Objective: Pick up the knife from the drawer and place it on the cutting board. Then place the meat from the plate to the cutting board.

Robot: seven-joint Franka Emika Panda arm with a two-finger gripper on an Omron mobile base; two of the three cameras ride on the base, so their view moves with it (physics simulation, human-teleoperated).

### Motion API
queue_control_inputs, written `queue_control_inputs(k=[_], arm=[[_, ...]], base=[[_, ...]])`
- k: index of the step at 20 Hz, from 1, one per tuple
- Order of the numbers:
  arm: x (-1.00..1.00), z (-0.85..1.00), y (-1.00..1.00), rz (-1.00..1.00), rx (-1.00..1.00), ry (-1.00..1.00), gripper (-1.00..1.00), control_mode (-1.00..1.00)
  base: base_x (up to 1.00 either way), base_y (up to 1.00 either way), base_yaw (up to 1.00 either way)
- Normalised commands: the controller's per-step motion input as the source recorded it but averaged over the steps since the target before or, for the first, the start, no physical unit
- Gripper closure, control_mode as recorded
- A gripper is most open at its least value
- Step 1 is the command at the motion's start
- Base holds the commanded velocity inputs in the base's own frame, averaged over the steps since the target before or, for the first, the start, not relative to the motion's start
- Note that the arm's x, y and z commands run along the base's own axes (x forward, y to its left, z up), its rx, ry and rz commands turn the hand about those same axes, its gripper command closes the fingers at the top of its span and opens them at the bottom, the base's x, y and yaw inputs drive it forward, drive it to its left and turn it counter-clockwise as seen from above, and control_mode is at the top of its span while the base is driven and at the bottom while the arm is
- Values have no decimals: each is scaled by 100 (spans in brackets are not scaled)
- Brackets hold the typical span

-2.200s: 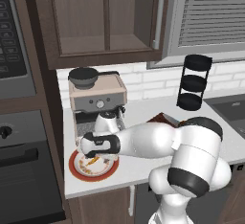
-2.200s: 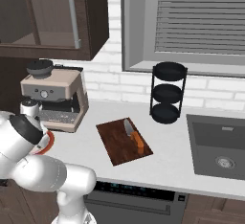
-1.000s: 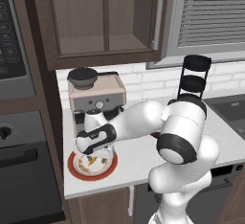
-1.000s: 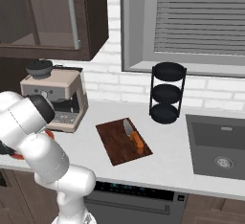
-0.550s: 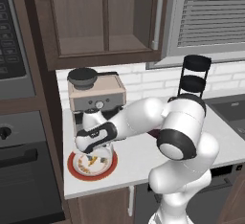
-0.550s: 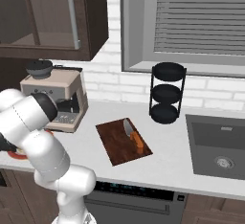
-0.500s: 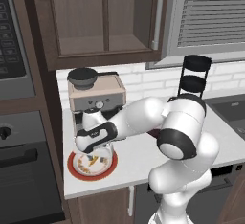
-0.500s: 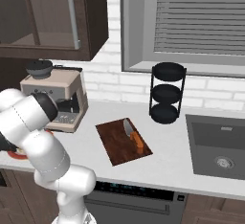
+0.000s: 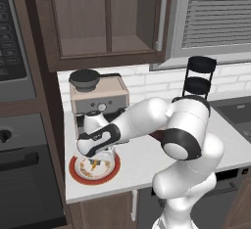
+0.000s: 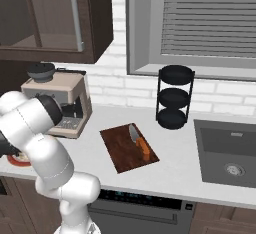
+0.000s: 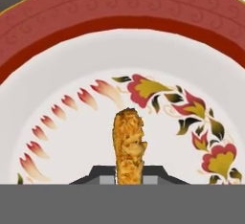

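Meat (image 11: 129, 144): thin orange-yellow strip near the middle of the plate (image 11: 119, 12), lying lengthwise away from me. Its near end sits between my two finger tips. My gripper (image 11: 129, 176) is clamped on that end; the jaws have come together on the strip. It looks not yet lifted; I cannot tell whether it has left the plate's surface.

Plate: red rim, cream centre with painted flowers. In the left base view it sits on the counter (image 9: 147, 159) at the front left corner, just in front of the coffee machine (image 9: 98, 101). My hand hangs straight over it, wrist pointing down.

Cutting board (image 10: 129, 149): dark reddish wood, near the middle of the counter, angled, well apart from the plate and to its right. The knife (image 10: 140, 142) lies on it along the right side, orange handle toward the front edge, blade toward the wall.

Further out: black three-tier stand (image 10: 173, 98) at the back of the counter beyond the board, sink (image 10: 230, 153) at the right end, brown wall cabinets above.

Progress, my reading: the knife half is done, since the knife rests on the board. Second half is at the grasp. Left to do: raise the meat clear of the plate, carry it right across the counter, set it on the bare part of the board beside the knife, and release.
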Motion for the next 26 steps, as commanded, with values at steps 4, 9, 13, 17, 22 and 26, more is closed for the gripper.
queue_control_inputs(k=[4,9,13,17,22,26], arm=[[-32,1,-13,0,0,0,100,-100],[-44,16,-42,0,0,-1,100,-100],[-36,33,-43,0,1,0,100,-100],[-25,40,-51,0,1,0,100,-100],[-2,52,-43,0,0,1,100,-100],[0,57,-78,0,0,4,100,-100]], base=[[0,0,0],[0,0,0],[0,0,0],[0,0,0],[0,0,0],[0,0,0]])
